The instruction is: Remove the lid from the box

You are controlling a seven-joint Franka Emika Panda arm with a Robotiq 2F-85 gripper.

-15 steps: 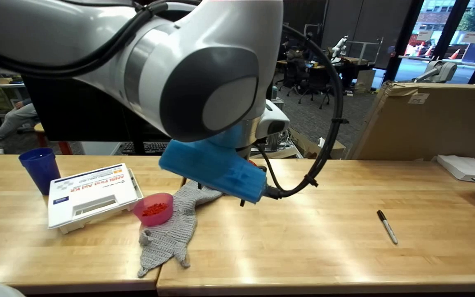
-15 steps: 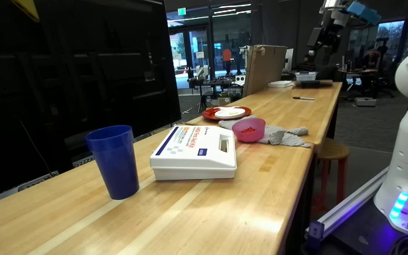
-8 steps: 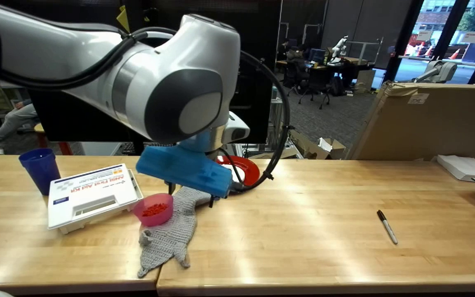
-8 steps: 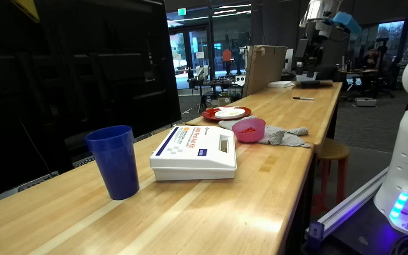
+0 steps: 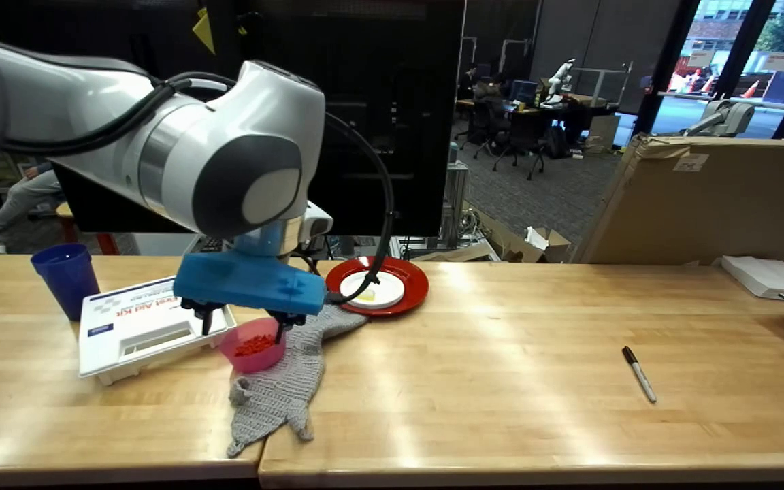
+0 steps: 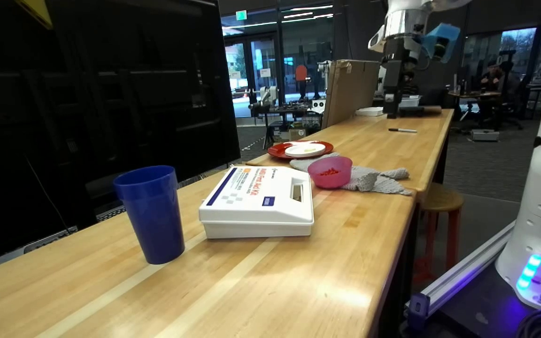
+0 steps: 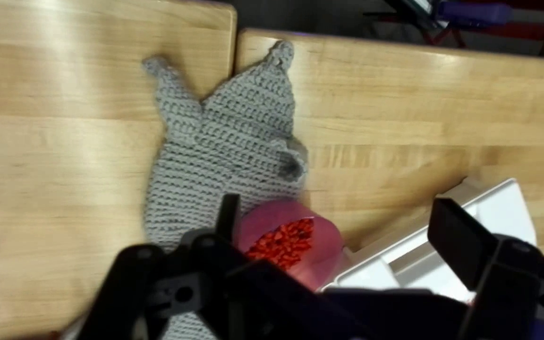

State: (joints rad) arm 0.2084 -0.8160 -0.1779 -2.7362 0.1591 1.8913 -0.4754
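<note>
No blue-sided cardboard box and no flat lid with a red stripe shows; both are out of view. A white plastic First Aid Kit case (image 5: 126, 316) lies closed on the table, its lid side up with a handle slot; it also shows closed in an exterior view (image 6: 256, 202). In the wrist view, part of the case (image 7: 503, 215) lies behind the right finger. My gripper (image 5: 243, 331) is open and empty in the air, in front of the pink bowl and the case's edge. In the wrist view the fingers (image 7: 338, 226) stand wide apart with nothing between them.
A pink bowl (image 5: 259, 361) of red bits stands on a grey cloth (image 5: 283, 401) beside the case. A blue cup (image 6: 153, 216) stands near the case. A red plate (image 5: 417, 286) with a white plate, a marker (image 5: 639, 374), and a brown carton (image 5: 712, 204) stand farther off.
In an exterior view my gripper has moved left and down, from beyond the cloth toward the bowl and case. The arm has uncovered the red plate. The objects on the table have not moved.
</note>
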